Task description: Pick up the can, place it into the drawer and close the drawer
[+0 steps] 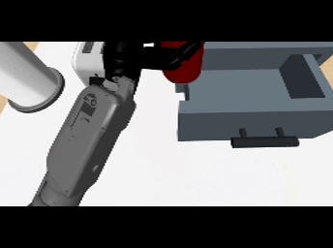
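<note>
In the hand (135, 55), red can (186, 73).

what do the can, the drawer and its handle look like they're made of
The can: smooth, even red, probably painted metal, though plastic is possible. The drawer: flat matte blue-grey with no grain, so painted wood or plastic; unclear which. The handle: a matte black bar on two posts, metal or plastic.

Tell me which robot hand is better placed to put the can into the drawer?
The left robot hand: its fingers are curled round the red can, held at the left edge of the open drawer. The right robot hand is not in view.
</note>
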{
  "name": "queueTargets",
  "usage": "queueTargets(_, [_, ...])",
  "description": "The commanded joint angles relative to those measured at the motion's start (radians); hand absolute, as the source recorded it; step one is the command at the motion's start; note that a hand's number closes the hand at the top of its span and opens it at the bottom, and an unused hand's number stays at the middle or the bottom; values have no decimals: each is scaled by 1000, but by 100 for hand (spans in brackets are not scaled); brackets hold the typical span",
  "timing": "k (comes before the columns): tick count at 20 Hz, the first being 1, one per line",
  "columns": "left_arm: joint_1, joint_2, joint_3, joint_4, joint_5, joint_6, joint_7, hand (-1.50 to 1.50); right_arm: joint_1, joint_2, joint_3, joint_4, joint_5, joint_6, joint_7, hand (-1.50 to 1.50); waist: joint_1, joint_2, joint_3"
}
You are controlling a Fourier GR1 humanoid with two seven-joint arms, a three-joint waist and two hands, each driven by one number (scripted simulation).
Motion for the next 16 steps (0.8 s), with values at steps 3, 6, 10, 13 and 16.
queueTargets(3, [-124, 0, -55, 149, 74, 80, -62, 150, 38, 15, 34, -58, -2, -34, 1, -150, -9, 0, 0])
queueTargets(6, [-196, 0, -40, 207, 86, 90, -72, 150, -53, -41, -22, 21, -3, -29, 33, -150, -2, 1, 0])
queueTargets(10, [-259, 0, -60, 306, 132, 98, -104, 150, -61, -11, 6, 37, 43, -3, -4, -150, -6, 3, 0])
queueTargets(13, [-373, 0, -72, 392, 181, 137, -90, 150, -14, 13, -4, 26, 10, 47, -24, -150, -22, 4, 1])
queueTargets(16, [-409, 0, -96, 457, 208, 147, -129, 150, -46, 13, 0, 16, 35, 11, -5, -150, -19, 4, 1])
